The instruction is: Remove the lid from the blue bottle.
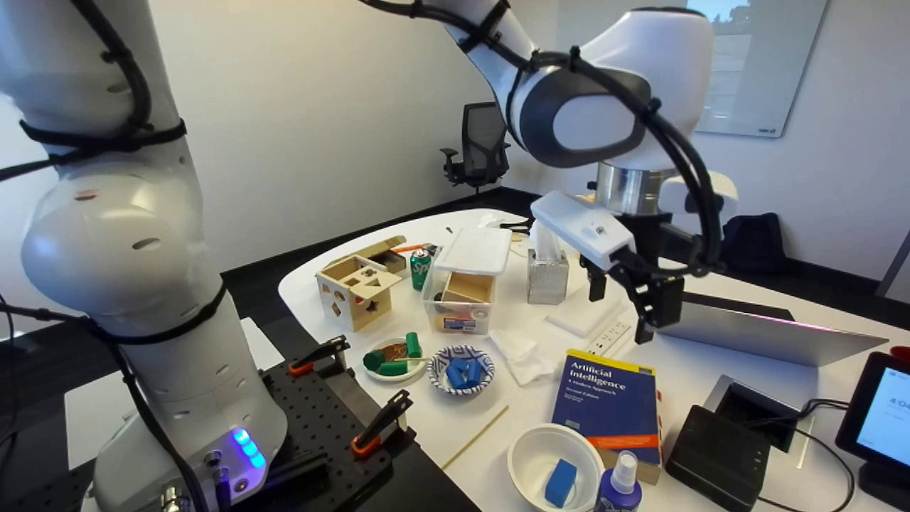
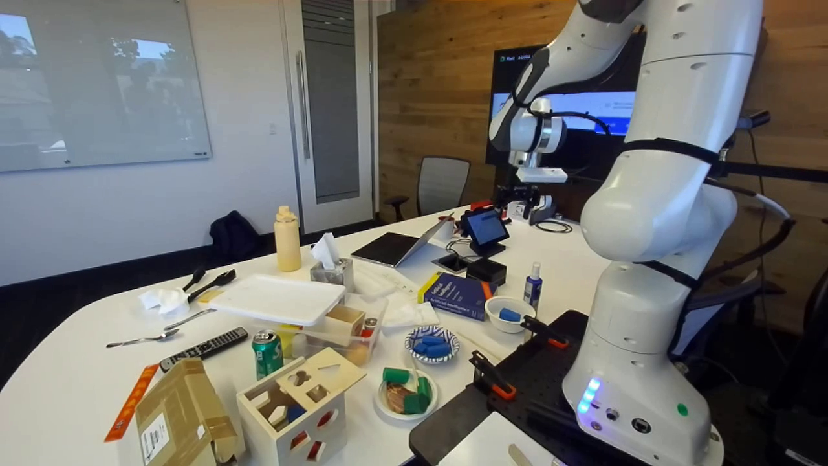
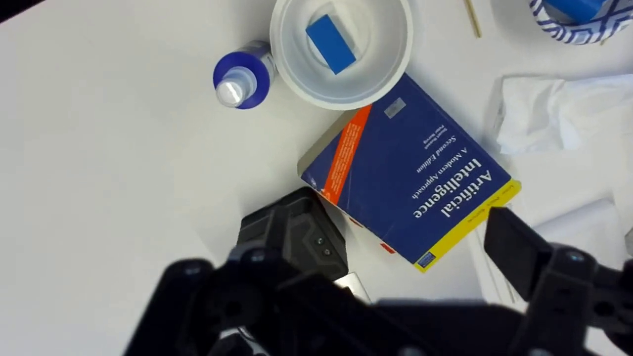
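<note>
The small, blue-purple plastic bottle (image 2: 532,291) stands upright on the white tabletop (image 3: 123,163), with its small, round, whitish translucent lid (image 3: 236,88) seated on top. Just beside the bottle is a round white plastic bowl (image 3: 381,74), in which a rectangular blue block (image 3: 331,44) lies; whether bottle and bowl touch, I cannot tell. Next to the bowl lies a thick dark-blue book (image 3: 410,163) with a yellow strip and an orange band, titled "Artificial Intelligence"; in the wrist view the bowl's rim overlaps one end of it. A low black plastic box (image 3: 296,237) is near a corner of the book. Above the tabletop, well apart from the bottle, hangs the black two-fingered tool (image 1: 621,313), its fingers (image 3: 514,252) standing wide apart, with part of the book showing in the gap between them in the wrist view. Farther from the bottle, in both exterior views, a round blue-and-white patterned bowl (image 1: 462,351) holds blue blocks (image 1: 466,373), and near it a round white plate (image 2: 387,410) carries green cylindrical blocks (image 1: 412,345).
</note>
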